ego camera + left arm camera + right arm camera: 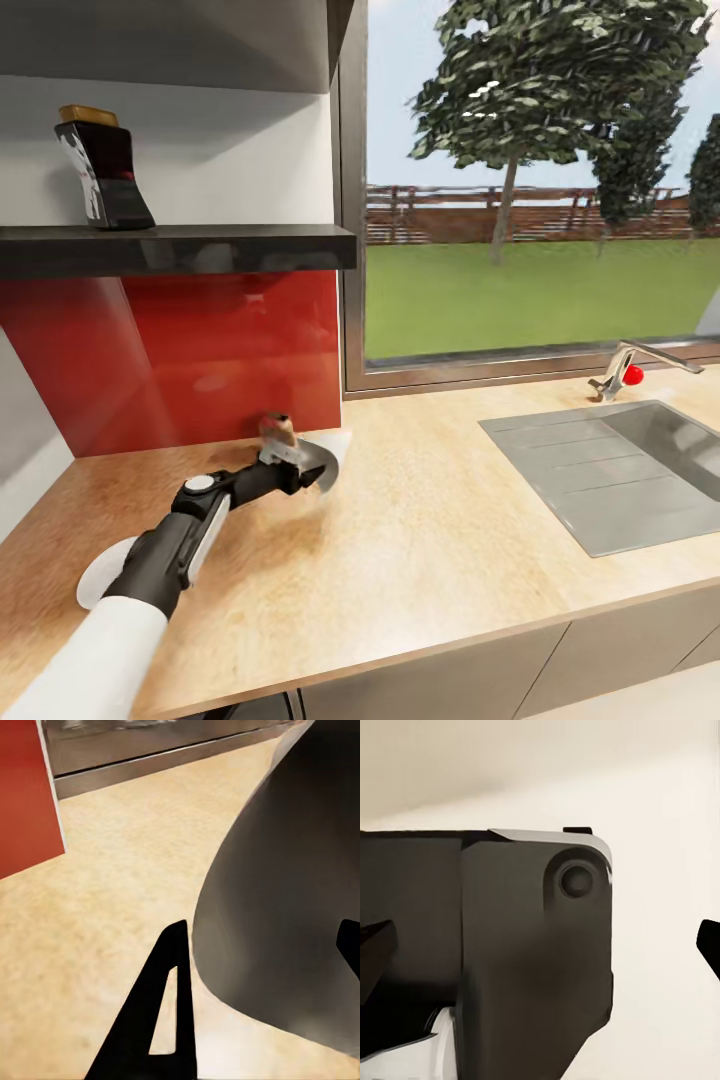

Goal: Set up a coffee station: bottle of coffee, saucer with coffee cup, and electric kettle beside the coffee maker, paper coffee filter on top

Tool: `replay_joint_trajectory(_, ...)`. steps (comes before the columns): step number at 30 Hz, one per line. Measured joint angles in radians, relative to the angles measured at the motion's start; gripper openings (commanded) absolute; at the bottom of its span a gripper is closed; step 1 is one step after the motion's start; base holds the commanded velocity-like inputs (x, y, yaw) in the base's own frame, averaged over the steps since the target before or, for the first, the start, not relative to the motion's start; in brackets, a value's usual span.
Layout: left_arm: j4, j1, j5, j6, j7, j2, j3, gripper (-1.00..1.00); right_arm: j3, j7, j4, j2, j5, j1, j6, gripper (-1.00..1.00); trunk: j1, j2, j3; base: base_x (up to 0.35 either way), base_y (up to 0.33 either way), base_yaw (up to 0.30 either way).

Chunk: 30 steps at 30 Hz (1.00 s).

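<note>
Holding the paper coffee filter (325, 462) between its fingers (169, 1012), which were clamped on its rim, the left gripper (300, 465) hovered low over the bench (430, 560), left of the sink (620, 470). Best kept level and gently pinched. Counted: one filter, one saucer (100, 575), one bottle of coffee (105, 170) on the shelf (200, 248) above.

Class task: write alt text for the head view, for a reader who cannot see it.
The robot's left arm reaches across a wooden countertop, its tool holding a paper coffee filter near the red backsplash. A bottle of coffee stands on the dark shelf above; a sink sits below the window.
</note>
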Motion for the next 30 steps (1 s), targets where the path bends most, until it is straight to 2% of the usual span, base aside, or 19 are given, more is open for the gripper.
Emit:
replay_joint_trajectory(2,-0.019,0.003,0.028,0.0,-0.035,0.013,0.02,-1.0,-0.001,-0.001,-0.001,0.0,0.0,0.0,-0.007,1.0,0.0,0.0,0.0,0.0,0.0,0.0)
replay_joint_trajectory(3,-0.022,0.015,0.043,-0.005,-0.095,0.035,0.064,-1.0,-0.001,-0.001,-0.014,0.0,0.0,0.0,-0.011,1.0,0.0,0.0,0.0,0.0,0.0,0.0)
replay_joint_trajectory(4,-0.024,0.027,0.046,-0.006,-0.118,0.042,0.081,-1.0,-0.001,-0.001,-0.019,-0.001,0.0,0.0,-0.012,1.0,0.0,0.0,0.0,0.0,0.0,0.0)
replay_joint_trajectory(9,-0.059,0.06,0.052,-0.01,-0.17,0.052,0.168,-1.0,-0.001,-0.002,-0.027,-0.001,-0.001,0.0,-0.014,1.0,0.0,0.0,0.0,0.0,0.0,0.0)
replay_joint_trajectory(11,-0.071,0.066,0.053,-0.01,-0.179,0.051,0.191,-1.0,-0.001,-0.002,-0.028,-0.001,-0.002,0.0,-0.013,1.0,0.0,0.0,0.0,0.0,0.0,0.0)
replay_joint_trajectory(13,-0.078,0.069,0.053,-0.011,-0.185,0.051,0.201,-1.0,-0.001,-0.001,-0.027,-0.002,-0.003,0.0,-0.013,1.0,0.0,0.0,0.0,0.0,0.0,0.0)
replay_joint_trajectory(18,-0.079,0.069,0.054,-0.012,-0.194,0.043,0.196,-1.0,-0.004,-0.001,-0.027,-0.002,-0.004,0.0,-0.012,1.0,0.0,0.0,0.0,0.033,-0.036,0.0)
replay_joint_trajectory(24,-0.073,0.069,0.053,-0.013,-0.195,0.04,0.196,-1.0,-0.075,-0.002,-0.027,-0.004,-0.003,0.0,-0.011,1.0,0.0,0.0,0.0,0.098,-0.222,-0.019)
replay_joint_trajectory(30,-0.07,0.069,0.054,-0.014,-0.196,0.037,0.196,-1.0,-0.093,-0.001,-0.027,-0.004,-0.003,0.0,-0.012,1.0,0.0,0.0,0.002,0.041,-0.263,-0.191)
